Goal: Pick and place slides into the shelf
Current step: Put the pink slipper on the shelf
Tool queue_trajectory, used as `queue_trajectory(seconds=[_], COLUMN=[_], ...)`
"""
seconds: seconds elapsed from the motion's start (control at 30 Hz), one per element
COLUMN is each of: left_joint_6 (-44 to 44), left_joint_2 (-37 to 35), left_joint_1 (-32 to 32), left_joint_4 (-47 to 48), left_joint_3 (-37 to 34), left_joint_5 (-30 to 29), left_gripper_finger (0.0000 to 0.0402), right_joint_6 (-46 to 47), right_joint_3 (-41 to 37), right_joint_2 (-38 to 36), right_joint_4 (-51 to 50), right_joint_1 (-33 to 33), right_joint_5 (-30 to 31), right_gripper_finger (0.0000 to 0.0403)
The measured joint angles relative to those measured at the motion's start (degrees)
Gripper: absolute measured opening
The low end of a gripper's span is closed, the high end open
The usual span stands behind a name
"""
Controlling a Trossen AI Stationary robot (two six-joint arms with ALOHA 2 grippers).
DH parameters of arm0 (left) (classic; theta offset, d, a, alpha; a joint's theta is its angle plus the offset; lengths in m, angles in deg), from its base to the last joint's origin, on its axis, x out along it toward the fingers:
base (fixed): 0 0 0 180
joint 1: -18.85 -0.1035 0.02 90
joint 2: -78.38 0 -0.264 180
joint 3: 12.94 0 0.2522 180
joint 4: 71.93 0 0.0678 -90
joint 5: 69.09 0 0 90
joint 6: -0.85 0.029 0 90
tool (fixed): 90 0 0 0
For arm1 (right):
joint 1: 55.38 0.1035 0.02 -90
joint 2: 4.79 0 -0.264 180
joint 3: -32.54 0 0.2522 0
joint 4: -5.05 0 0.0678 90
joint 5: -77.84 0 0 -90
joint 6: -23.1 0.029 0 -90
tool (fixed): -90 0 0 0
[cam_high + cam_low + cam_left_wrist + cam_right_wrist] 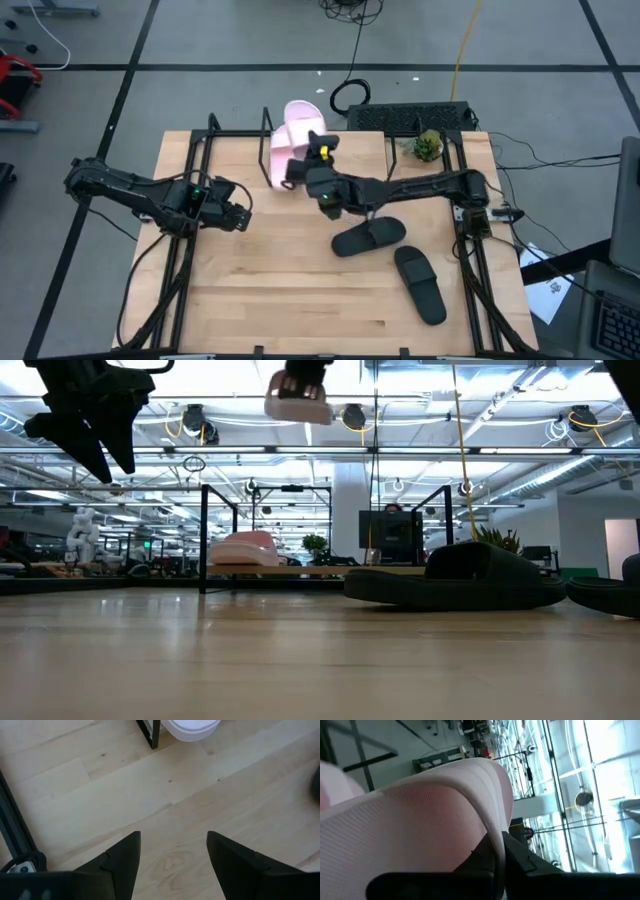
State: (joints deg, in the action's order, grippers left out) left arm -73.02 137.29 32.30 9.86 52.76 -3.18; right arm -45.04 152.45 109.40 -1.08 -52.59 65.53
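Observation:
One pale pink slide (302,120) lies on the shelf (267,120) at the table's far edge; it also shows in the low view (245,547). My right gripper (303,172) is shut on the other pink slide (281,160), high above the table (297,402), just in front of the shelf. Two black slides (368,237) (420,283) lie flat on the table to the right. My left gripper (240,216) hangs open and empty over the table's left half, with bare wood between its fingers (172,865). My right gripper holds the pink slide by the end that faces the table's near edge, coming at it roughly level from that side. A dark finger (520,862) lies against the slide's ribbed edge (495,805); the other finger shows on the edge's other side. The slide is lifted clear and about level.
The shelf's black rod frame (203,540) stands upright along the far edge. A small plant (427,145) and a dark flat box (410,117) sit at the far right. Black rails run along both table sides. Bare wood lies toward the near edge.

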Motion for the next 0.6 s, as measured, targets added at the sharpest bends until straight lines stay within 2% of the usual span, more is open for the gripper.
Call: queue_trajectory(seconds=[0.2,0.4,0.6], left_joint_6=[0.2,0.3,0.7], left_joint_2=[-0.1,-0.1,-0.1], left_joint_1=[0.0,0.0,0.0], left_joint_4=[0.1,1.7,4.2], left_joint_3=[0.0,0.0,0.0], left_joint_5=[0.4,0.5,0.5], left_gripper_finger=[0.0227,0.0227,0.0227], right_joint_6=[0.4,4.2,5.9], right_joint_3=[7.2,7.3,7.3], right_joint_2=[6.8,10.8,12.8], right_joint_4=[-2.2,-8.1,-7.4], right_joint_1=[-4.1,-7.4,-9.6], right_joint_5=[0.3,1.7,2.1], right_gripper_finger=[0.0000,0.0000,0.0000])
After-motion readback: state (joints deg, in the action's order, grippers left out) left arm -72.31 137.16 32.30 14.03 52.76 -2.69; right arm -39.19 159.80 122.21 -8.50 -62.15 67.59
